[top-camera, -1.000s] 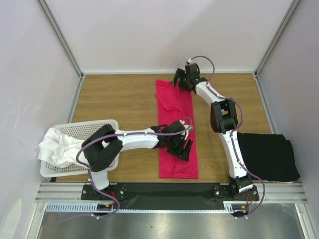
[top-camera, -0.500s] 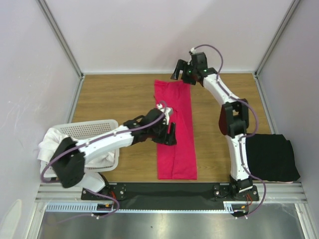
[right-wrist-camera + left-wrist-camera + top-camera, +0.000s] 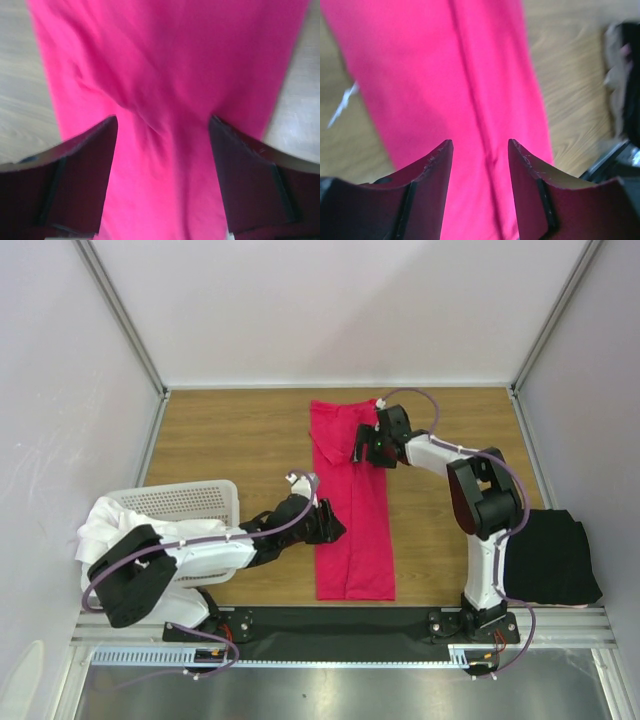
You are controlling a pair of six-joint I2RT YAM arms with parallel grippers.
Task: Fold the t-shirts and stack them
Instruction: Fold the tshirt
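The crimson-pink t-shirt (image 3: 352,510) lies folded into a long narrow strip down the middle of the table. My left gripper (image 3: 326,523) hovers at the strip's left edge, open, with only pink fabric (image 3: 445,75) below its fingers. My right gripper (image 3: 363,448) is over the strip's far part, open wide above the cloth (image 3: 165,65), holding nothing. A folded black t-shirt (image 3: 545,555) rests at the near right. White t-shirts (image 3: 108,532) are heaped at the left, spilling from the basket.
The white perforated basket (image 3: 190,492) stands at the near left, beside my left arm. Grey walls close in the table on the left, far and right sides. A black strip (image 3: 340,620) runs along the near edge between the arm bases.
My left gripper pulled back from the strip's middle to its left edge and narrowed its jaws. My right gripper came from the shirt's far end toward me, over its upper part.
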